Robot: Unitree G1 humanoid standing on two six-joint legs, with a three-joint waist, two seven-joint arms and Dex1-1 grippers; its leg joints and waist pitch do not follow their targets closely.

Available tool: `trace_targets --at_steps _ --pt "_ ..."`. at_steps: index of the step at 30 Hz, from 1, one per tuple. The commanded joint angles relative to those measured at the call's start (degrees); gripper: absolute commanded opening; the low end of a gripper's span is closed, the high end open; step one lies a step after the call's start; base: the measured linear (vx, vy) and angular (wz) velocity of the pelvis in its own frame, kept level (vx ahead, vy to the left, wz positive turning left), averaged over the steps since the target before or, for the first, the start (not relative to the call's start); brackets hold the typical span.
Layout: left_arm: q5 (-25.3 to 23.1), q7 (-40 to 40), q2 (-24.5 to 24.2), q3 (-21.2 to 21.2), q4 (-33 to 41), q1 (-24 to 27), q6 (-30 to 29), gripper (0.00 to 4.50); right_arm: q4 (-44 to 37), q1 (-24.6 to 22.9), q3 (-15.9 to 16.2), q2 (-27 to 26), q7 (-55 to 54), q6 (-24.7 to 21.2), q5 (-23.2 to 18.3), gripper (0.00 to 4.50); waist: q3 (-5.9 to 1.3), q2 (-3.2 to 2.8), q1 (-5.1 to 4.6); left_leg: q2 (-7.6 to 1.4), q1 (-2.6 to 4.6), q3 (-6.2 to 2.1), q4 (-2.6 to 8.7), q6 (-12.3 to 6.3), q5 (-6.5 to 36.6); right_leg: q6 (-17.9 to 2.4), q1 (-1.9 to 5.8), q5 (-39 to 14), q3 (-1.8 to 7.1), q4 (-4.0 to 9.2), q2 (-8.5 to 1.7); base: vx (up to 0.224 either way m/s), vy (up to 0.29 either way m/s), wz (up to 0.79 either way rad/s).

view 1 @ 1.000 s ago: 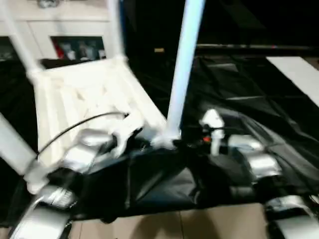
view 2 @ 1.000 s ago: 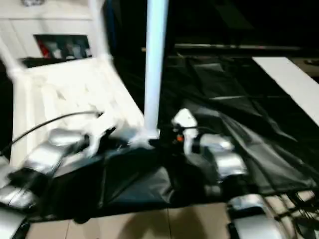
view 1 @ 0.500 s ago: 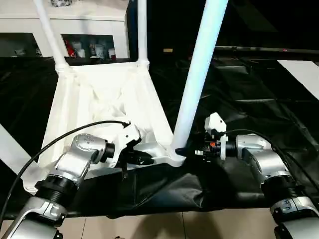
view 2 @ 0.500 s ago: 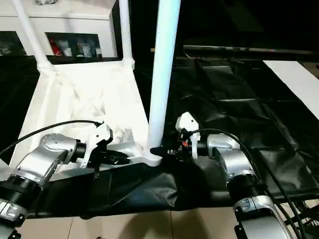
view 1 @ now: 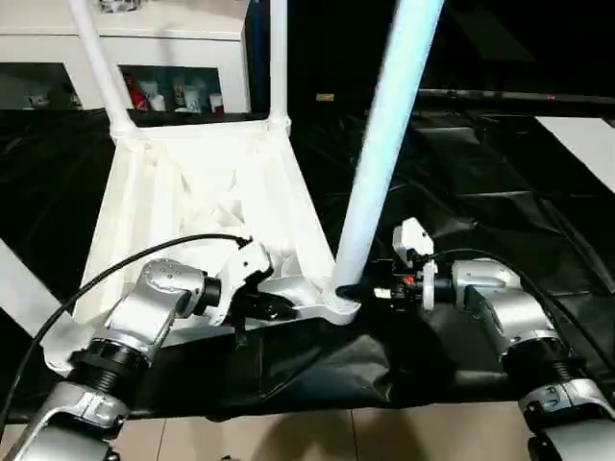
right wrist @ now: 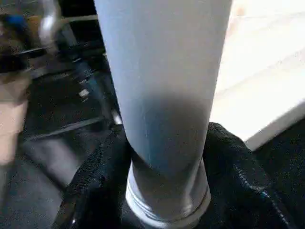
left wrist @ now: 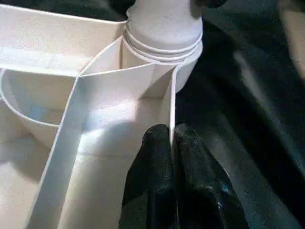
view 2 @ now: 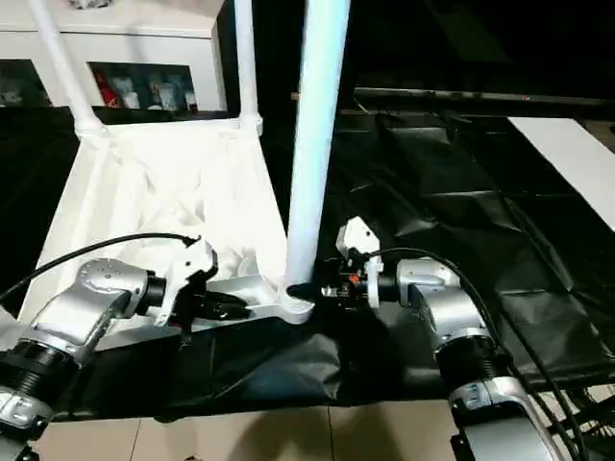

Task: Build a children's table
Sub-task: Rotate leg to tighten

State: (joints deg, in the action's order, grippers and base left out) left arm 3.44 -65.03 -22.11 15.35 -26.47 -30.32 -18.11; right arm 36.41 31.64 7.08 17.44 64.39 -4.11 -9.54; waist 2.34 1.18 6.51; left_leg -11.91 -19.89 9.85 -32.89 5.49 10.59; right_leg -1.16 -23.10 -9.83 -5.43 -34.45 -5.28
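The white tabletop (view 1: 192,192) lies upside down with its ribbed underside up. Two white legs (view 1: 96,58) (view 1: 278,58) stand in its far corner sockets. A third leg (view 1: 384,144) rises from the near right socket (view 1: 338,305). My left gripper (left wrist: 172,138) is shut on a thin rib of the tabletop just beside that socket, seen from above at the near edge (view 1: 288,309). My right gripper (view 1: 354,288) reaches in from the right. Its fingers (right wrist: 100,176) hug the base of the near leg (right wrist: 162,95) on both sides.
A black sheet (view 1: 480,173) covers the work table under and right of the tabletop. A white cabinet (view 1: 144,48) with glass doors stands at the back left. A white board (view 1: 586,134) lies at the far right. Bare tile (view 1: 384,432) shows along the near edge.
The camera has swung and steadied. My right gripper's fingers have drawn in around the base of the near leg. My left gripper has kept its grip on the rib.
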Motion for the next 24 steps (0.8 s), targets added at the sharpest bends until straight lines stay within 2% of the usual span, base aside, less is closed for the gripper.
trace_targets --at_steps 1,2,3,4,5,6,8,9,10,11,15,16,18,22,24 --pt "-2.13 6.72 2.87 0.0 -3.91 -1.9 -0.5 0.0 4.37 0.29 0.13 -1.75 -9.63 -0.35 3.89 1.9 -2.68 0.17 -0.26 -1.13 0.06 0.02 4.04 -1.09 14.08 -9.08 2.78 -21.77 2.78 4.85 -3.38 0.0 0.0 0.0" --pt "-3.03 10.28 4.07 -0.46 -5.91 -2.94 -0.52 0.0 5.46 0.35 -0.27 -2.86 -13.69 -0.49 4.7 1.9 -2.69 0.18 -0.28 -1.07 0.22 -0.04 4.07 -0.82 14.87 -8.29 2.72 -23.78 2.72 5.11 -3.39 0.0 0.0 0.0" --pt "-3.03 10.28 4.07 -0.46 -5.91 -2.94 -0.52 0.0 5.46 0.35 -0.27 -2.86 -13.69 -0.49 4.7 1.9 -2.57 0.17 -0.43 -0.97 0.32 -0.21 4.15 -0.13 16.0 -6.91 2.57 -26.74 2.62 5.38 -3.36 0.0 0.0 0.0" --pt "-3.64 15.73 6.13 -1.67 -8.62 -4.52 -0.76 0.0 6.51 0.39 -1.18 -4.69 -19.55 -1.2 5.28 1.89 -2.67 0.32 -0.54 -0.9 0.15 -0.38 4.19 0.02 16.24 -5.57 2.78 -28.46 2.53 5.55 -3.4 0.0 0.0 0.0" --pt "-3.66 18.62 7.39 -2.5 -10.01 -5.41 -0.86 0.0 7.07 0.47 -1.96 -5.9 -23.37 -1.86 5.42 1.89 -2.67 0.3 -0.55 -0.89 0.28 -0.33 4.21 -0.05 16.33 -5.2 2.62 -28.77 2.57 5.77 -3.4 0.0 0.0 0.0" --pt "-3.49 23.03 9.4 -3.85 -12.03 -6.77 -1.04 0.0 7.85 0.68 -3.32 -7.88 -28.66 -3.17 5.12 1.89 -2.42 0.16 -0.76 -0.76 0.69 -0.3 4.13 0.09 17.82 -4.65 2.11 -30.99 2.46 6.18 -3.33 0.0 0.0 0.0" --pt "-3.6 29.01 11.95 -5.24 -14.86 -8.72 -0.15 0.0 8.65 1.14 -4.75 -10.79 -35.07 -4.35 4.66 1.89 -2.62 0.11 -1.07 -0.52 0.75 -0.49 4.12 0.28 18.46 -3.33 2.08 -32.81 2.28 6.53 -3.32 0.0 0.0 0.0" --pt "-3.6 29.01 11.95 -5.24 -14.86 -8.72 -0.15 0.0 8.65 1.14 -4.75 -10.79 -35.07 -4.35 4.66 1.89 -2.65 0.19 -1.04 -0.54 0.89 -0.49 4.14 0.22 18.61 -3.22 2.04 -32.57 2.21 6.63 -3.2 0.0 0.0 0.0" --pt "-3.97 32.78 13.91 -5.75 -17.03 -10.29 1.45 0.0 9.36 2.03 -5.45 -13.48 -38.82 -4.83 4.31 1.89 -2.79 -0.01 -1.0 -0.64 0.59 -0.58 4.27 -0.12 18.19 -3.51 2.33 -30.68 2.25 6.38 -3.27 0.0 0.0 0.0" --pt "-4.03 33.57 14.67 -5.89 -17.86 -10.92 2.14 0.0 9.67 2.44 -5.64 -14.5 -40.08 -4.42 4.25 1.89 -2.9 -0.12 -1.09 -0.72 0.56 -0.52 4.33 -0.18 17.77 -4.01 2.18 -28.62 2.36 6.29 -3.17 0.0 0.0 0.0" --pt "-4.52 32.1 15.07 -5.16 -18.95 -12.05 4.15 0.0 9.71 3.77 -5.49 -15.88 -38.07 -1.14 3.6 1.89 -3.07 -0.15 -1.01 -0.89 0.24 -0.33 4.35 -0.72 16.17 -6.39 2.49 -21.62 2.66 5.51 -3.07 0.0 0.0 0.0" --pt "-4.64 31.53 14.94 -4.96 -19.32 -12.21 4.71 0.0 9.64 4.02 -5.8 -15.98 -37.63 -0.71 3.29 2.24 -3.15 -0.11 -0.93 -0.9 0.1 -0.28 4.31 -1.02 15.39 -7.16 2.65 -19.67 2.71 5.21 -3.1 0.0 0.0 0.0" --pt "-4.51 28.71 14.27 -4.32 -18.97 -11.91 5.44 0.0 9.43 4.64 -6.19 -15.68 -35.61 -0.72 2.43 2.61 -3.22 -0.01 -0.81 -0.89 -0.07 -0.22 4.21 -1.58 14.41 -7.78 2.81 -18.78 2.73 5.05 -3.19 0.0 0.0 0.0" --pt "-3.33 21.12 12.14 -2.64 -16.76 -10.38 6.22 0.0 8.45 5.62 -5.76 -13.1 -29.06 -1.58 1.28 2.87 -3.54 0.04 -0.56 -0.91 -0.52 -0.05 3.84 -3.13 9.65 -9.55 3.3 -12.91 2.76 4.23 -3.21 0.0 0.0 0.0" --pt "-2.66 17.09 10.9 -2.07 -15.28 -9.39 5.93 0.0 7.69 5.61 -4.56 -10.78 -24.26 -1.57 1.54 3.02 -3.49 -0.03 -0.53 -1.04 -0.51 -0.04 3.84 -3.43 8.95 -10.17 3.32 -11.8 2.71 4.13 -3.3 0.0 0.0 0.0"
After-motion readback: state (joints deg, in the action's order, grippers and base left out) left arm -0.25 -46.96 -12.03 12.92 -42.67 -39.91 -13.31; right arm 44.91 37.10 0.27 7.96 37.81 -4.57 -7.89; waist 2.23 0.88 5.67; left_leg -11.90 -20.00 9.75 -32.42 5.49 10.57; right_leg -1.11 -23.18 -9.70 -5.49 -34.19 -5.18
